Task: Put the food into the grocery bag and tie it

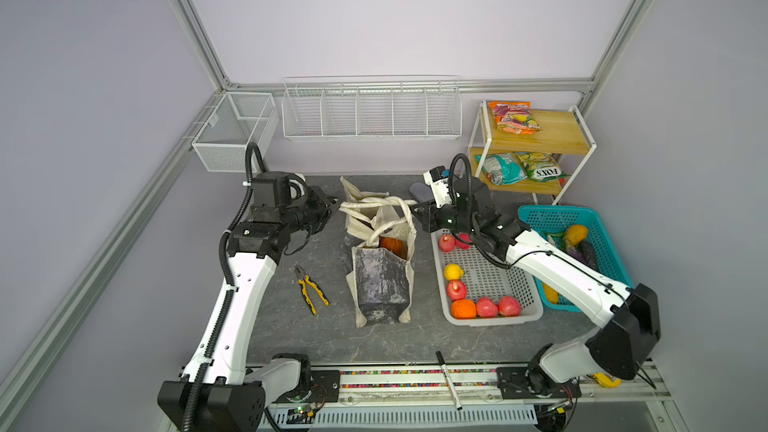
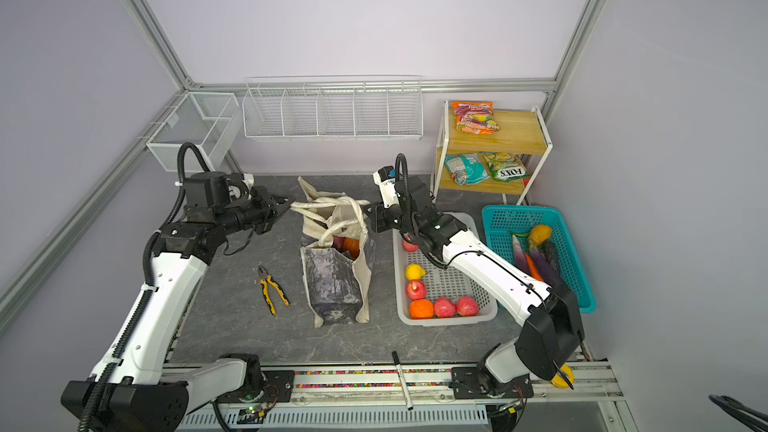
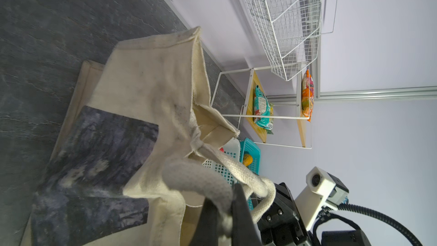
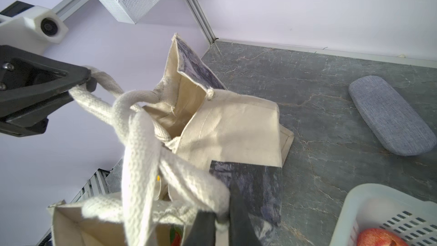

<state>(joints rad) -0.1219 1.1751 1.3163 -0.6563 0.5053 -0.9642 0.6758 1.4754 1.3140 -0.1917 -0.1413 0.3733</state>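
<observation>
Marker (image 1: pixel 449 381) on the front rail, nearer than the grocery bag (image 1: pixel 380 280). Pliers (image 1: pixel 309 288) left of bag. Bag slumped mid-table, marbled panel facing front; orange + red produce (image 2: pixel 348 244) showing in its mouth. White basket (image 1: pixel 490 280) just right of bag w/ apples, orange, lemon; teal basket (image 1: pixel 552 218) beyond that, w/ veg. Over the bag mouth, handles (image 4: pixel 139 138) cross in a loose knot. Left gripper (image 4: pixel 92 80) pinched tight on a strand on bag's left, right gripper (image 4: pixel 221 216) pinched on another on bag's right. Grey case (image 4: pixel 390 114) behind bag. Shelf (image 1: pixel 536 135) far right-behind, snack pkts (image 1: pixel 500 168) on it.
</observation>
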